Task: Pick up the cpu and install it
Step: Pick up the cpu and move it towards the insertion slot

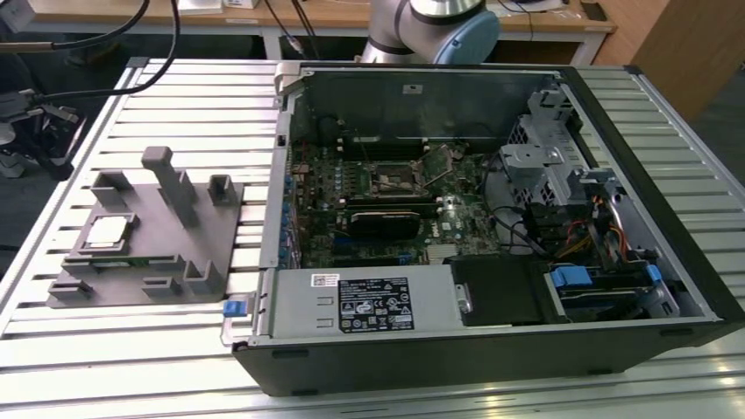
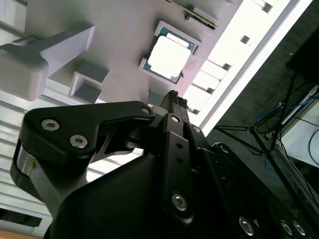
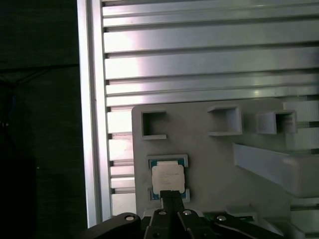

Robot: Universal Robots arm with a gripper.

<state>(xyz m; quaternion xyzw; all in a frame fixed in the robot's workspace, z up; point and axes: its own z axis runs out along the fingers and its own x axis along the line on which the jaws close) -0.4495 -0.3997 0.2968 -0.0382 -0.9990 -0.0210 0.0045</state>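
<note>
One cpu [image 1: 107, 231] lies flat in its nest on the grey holder [image 1: 157, 249], at nine o'clock from the computer case [image 1: 489, 353] on the desk [image 1: 174, 96]. The tool [image 3: 172, 195] hangs near it, jaws pressed together, gripping nothing. Lowered so, it would likely strike the lid rather than straddle it.

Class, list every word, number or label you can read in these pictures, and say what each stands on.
White label on the power supply: print too small to read.
Small sticker on the inner wall of the case: too small to read.
Top of the cpu: faint marks, too blurred to read.
No text can be quoted.
</note>
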